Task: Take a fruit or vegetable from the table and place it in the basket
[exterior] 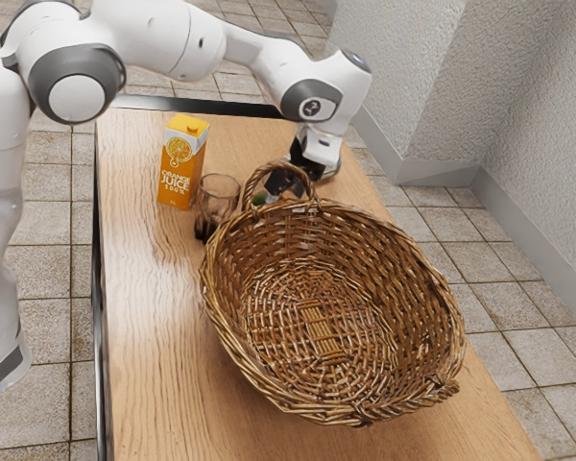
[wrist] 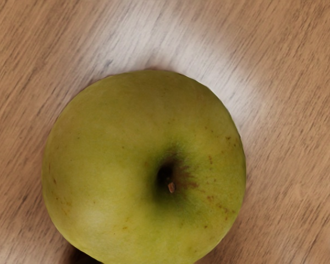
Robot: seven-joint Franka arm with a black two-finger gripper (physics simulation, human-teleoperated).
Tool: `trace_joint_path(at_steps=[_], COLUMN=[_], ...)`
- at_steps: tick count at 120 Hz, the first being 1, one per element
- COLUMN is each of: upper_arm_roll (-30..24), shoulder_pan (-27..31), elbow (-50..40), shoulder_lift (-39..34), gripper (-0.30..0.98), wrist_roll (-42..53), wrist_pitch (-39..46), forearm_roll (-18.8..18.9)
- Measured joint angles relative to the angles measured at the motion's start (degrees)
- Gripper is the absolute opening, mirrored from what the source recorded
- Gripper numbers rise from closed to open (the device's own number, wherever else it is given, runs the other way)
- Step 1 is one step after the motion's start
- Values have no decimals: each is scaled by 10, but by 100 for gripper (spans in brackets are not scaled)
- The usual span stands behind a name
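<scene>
The jaws of the black gripper [exterior: 280, 182] are lowered near the tabletop [wrist: 297, 82], tilted behind the arched wicker handle [exterior: 267, 166] in the exterior view. How far apart they stand cannot be told, as they are partly hidden, nor can it be told whether anything is gripped.

Directly under the hand, the round yellow-green apple [wrist: 110, 165] is seen from above, its stem hollow facing the camera and bare wood around it. It is judged to be at or close to the tabletop, with the grasp as the step in hand. The jaws should be centred across its widest part, brought below the shoulder and closed evenly; if only the upper curve is pinched, the smooth skin may slip and the fruit roll away. A gentle pull should be used to prove the hold before any sideways travel.

Just beside the apple, in front of it in the exterior view, the large brown wicker basket [exterior: 403, 279] stands with its mouth open. Its handle could be snagged, so a straight lift well above handle and rim is called for before the crossing. The clear, brown-tinted glass [exterior: 217, 200] and, beyond it, the orange-and-white juice carton [exterior: 180, 163] are best kept out of the path.
</scene>
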Motion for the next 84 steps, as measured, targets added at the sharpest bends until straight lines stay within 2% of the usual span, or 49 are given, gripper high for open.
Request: trace_joint_path(at_steps=[84], upper_arm_roll=[-1], shoulder_pan=[-7], elbow=[-4], shoulder_lift=[15], gripper=[68], wrist_roll=[6], wrist_pitch=[-1], forearm_roll=[-2])
